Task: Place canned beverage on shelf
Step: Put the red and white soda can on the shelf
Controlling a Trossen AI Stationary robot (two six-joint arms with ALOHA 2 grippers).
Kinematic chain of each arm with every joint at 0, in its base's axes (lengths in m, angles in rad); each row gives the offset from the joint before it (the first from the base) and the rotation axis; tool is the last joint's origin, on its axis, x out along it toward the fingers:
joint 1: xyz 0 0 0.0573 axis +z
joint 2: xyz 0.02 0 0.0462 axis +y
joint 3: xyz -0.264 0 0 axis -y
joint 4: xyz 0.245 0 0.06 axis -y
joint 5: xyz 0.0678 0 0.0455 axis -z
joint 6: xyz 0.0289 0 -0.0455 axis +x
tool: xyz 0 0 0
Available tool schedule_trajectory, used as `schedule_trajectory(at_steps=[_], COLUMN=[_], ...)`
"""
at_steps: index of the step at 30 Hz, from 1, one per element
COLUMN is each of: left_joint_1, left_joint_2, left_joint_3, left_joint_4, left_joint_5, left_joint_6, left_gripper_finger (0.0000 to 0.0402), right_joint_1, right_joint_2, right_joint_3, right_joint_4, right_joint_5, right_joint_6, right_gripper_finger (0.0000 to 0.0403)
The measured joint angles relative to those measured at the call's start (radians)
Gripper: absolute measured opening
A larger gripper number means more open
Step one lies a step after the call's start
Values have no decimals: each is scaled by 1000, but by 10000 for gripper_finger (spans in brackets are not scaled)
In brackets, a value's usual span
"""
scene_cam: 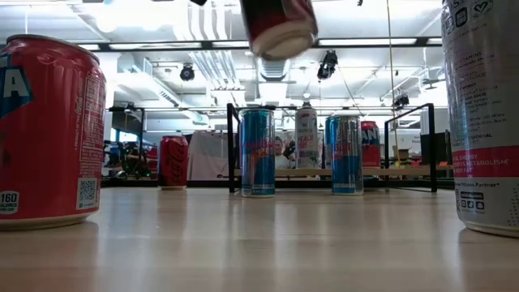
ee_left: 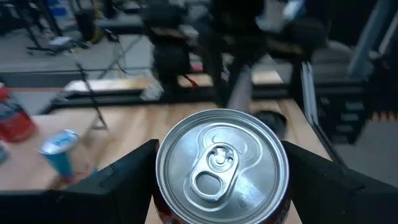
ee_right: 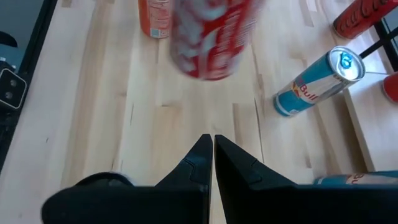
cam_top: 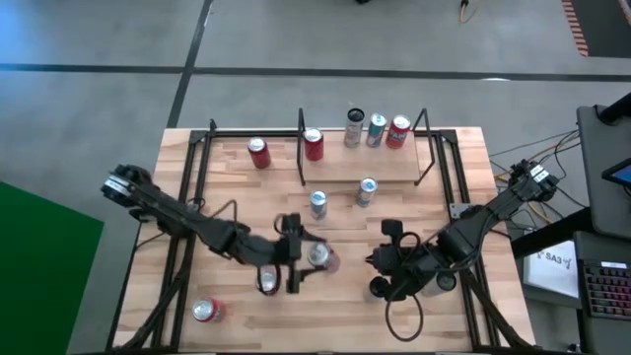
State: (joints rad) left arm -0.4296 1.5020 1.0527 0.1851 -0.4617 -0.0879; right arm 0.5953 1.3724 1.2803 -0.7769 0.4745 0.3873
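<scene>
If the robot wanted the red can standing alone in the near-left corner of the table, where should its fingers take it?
Around the round side wall of the red can, fingers on opposite sides, probably coming down from above. It stands upright with bare table around it, so nothing blocks either side.

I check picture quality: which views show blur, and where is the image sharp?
Right wrist view: the held red can is smeared by motion. Left wrist view: its lid is sharp, the room behind soft. Low view: the near red can is slightly soft.
</scene>
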Motion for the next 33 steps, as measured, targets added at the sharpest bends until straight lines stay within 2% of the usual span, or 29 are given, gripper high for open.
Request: schedule_trajectory(at_steps=[8, 19, 28, 33], left_joint_1=[153, 425, 578, 632], left_joint_2=[-107, -123, -123, -108], left_joint_3=[0, 0, 2, 75], left_joint_4=[-88, -90, -70, -136], left_joint_5=[16, 293, 425, 481], left_joint_6=[2, 61, 83, 132], left_gripper_finger=[284, 284, 284, 284], right_joint_1=[-23, -95, -231, -332], right_joint_2=[-20, -110, -130, -137], right_joint_3=[1, 2, 2, 2], right_joint_4=[-3, -1, 2, 3], right_joint_5=[-1, -4, -47, -113], right_joint_6=[-61, -151, -248, -293], right_gripper_finger=[9, 9, 9, 9])
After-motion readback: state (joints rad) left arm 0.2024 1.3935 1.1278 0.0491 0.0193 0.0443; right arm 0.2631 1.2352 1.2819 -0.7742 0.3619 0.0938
